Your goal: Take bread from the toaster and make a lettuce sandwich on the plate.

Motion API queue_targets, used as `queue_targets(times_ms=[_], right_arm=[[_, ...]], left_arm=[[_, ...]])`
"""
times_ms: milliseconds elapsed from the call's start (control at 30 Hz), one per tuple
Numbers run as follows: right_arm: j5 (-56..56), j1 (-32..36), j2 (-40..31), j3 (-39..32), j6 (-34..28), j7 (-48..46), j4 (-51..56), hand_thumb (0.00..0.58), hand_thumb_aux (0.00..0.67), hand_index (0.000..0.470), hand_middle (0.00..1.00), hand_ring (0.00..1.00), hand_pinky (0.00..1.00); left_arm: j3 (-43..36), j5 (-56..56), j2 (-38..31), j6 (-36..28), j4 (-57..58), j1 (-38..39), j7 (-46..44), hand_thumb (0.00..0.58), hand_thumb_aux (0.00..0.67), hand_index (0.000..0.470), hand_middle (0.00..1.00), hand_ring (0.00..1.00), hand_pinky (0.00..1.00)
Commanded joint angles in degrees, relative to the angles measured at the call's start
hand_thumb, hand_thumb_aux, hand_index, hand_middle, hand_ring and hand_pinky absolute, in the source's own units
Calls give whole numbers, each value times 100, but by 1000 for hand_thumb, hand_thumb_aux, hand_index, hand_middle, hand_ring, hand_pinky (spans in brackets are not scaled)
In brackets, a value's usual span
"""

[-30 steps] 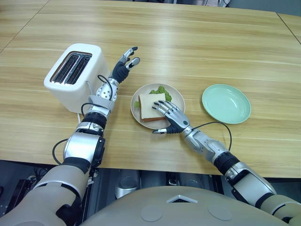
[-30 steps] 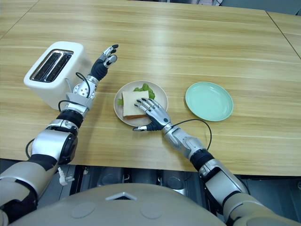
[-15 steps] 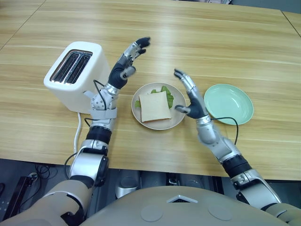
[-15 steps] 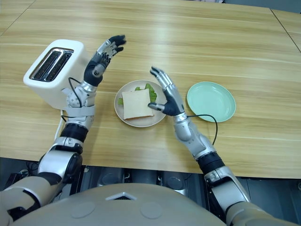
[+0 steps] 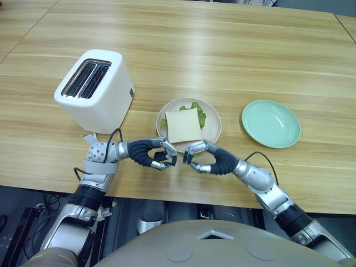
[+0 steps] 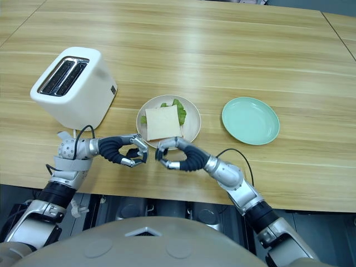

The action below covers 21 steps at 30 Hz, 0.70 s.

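A white toaster [image 5: 94,89] stands at the left, and no bread rises from its two slots. To its right, the beige plate [image 5: 216,127] carries a sandwich: a slice of bread [image 5: 182,124] on top, with green lettuce [image 5: 196,107] poking out at the far side. My left hand [image 5: 156,154] and right hand [image 5: 201,158] sit low in front of the plate, near the table's front edge. They face each other a few centimetres apart. Both have curled fingers and hold nothing.
A mint green plate [image 5: 271,123] with nothing on it lies to the right of the sandwich plate. The wooden table stretches bare behind the toaster and plates. Its front edge runs just below my hands.
Both hands were raised and open beside the plate. They have come down toward the front edge, swung inward to face each other, and curled their fingers. The sandwich has not moved.
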<state>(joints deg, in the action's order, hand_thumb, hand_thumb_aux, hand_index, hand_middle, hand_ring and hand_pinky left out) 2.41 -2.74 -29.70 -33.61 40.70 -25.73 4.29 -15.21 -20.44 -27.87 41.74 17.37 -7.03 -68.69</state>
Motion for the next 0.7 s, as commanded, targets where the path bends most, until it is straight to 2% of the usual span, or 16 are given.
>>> queue_targets(times_ms=[33,333,700], right_arm=[[-624,27,-52,2,-259,-300,494,580,670,460,1000,1000,1000],[-2021,497,431,251,-590,395,1801,580,670,460,1000,1000,1000],[-3116,1547,1061,632,-686,2383,3395,580,670,460,1000,1000,1000]], left_arm=[[-82,580,100,185,589,-77,102,580,670,460,1000,1000,1000],[-156,2413,374,733,2717,-739,1561,580,670,460,1000,1000,1000],[-220,3109,465,1096,3851,-1268,2558,580,670,460,1000,1000,1000]])
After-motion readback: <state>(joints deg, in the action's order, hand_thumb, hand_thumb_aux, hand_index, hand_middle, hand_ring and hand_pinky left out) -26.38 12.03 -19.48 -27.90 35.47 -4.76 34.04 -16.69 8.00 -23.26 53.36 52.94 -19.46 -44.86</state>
